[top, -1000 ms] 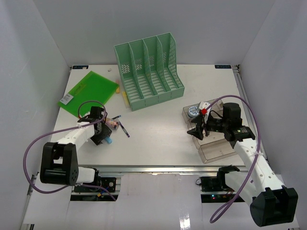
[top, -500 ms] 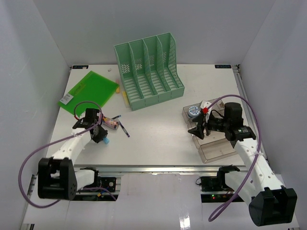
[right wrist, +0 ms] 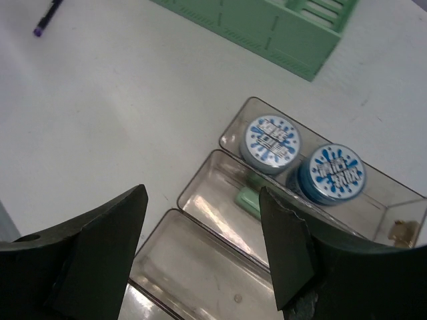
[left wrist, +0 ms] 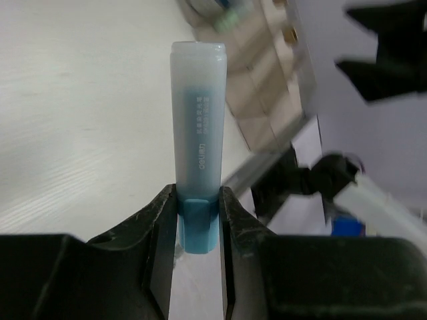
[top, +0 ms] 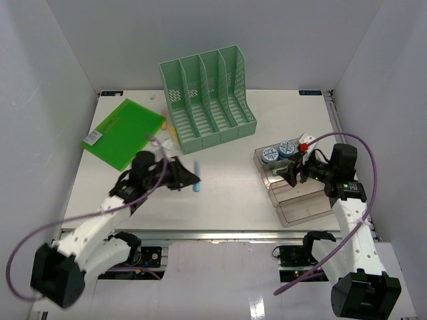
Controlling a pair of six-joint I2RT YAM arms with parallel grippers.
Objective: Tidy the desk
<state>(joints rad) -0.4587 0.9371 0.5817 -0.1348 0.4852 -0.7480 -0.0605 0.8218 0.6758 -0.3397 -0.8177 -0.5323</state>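
The desk [top: 227,197] is a large white tabletop. My left gripper [top: 191,177] is over its middle, shut on a pale blue highlighter [top: 196,185]. In the left wrist view the highlighter [left wrist: 198,127] stands up between the jaws of the left gripper [left wrist: 198,223], which grip its blue end. My right gripper [top: 292,175] is open and empty above the clear stepped tray [top: 303,212]. In the right wrist view the right gripper [right wrist: 200,250] hangs over the tray [right wrist: 193,267], which holds two round blue tins [right wrist: 269,142] and a green eraser [right wrist: 245,200].
A green slotted file rack [top: 208,97] stands at the back centre, with a yellow item [top: 173,137] at its left foot. A green folder [top: 123,130] lies at the back left. A purple-tipped pen [right wrist: 47,17] lies on the desk. The metal front rail [top: 213,235] runs along the near edge.
My left arm has lifted the highlighter from the left side and swung it right to the desk's middle. My right gripper has drawn back to the right, uncovering a second tin in the tray.
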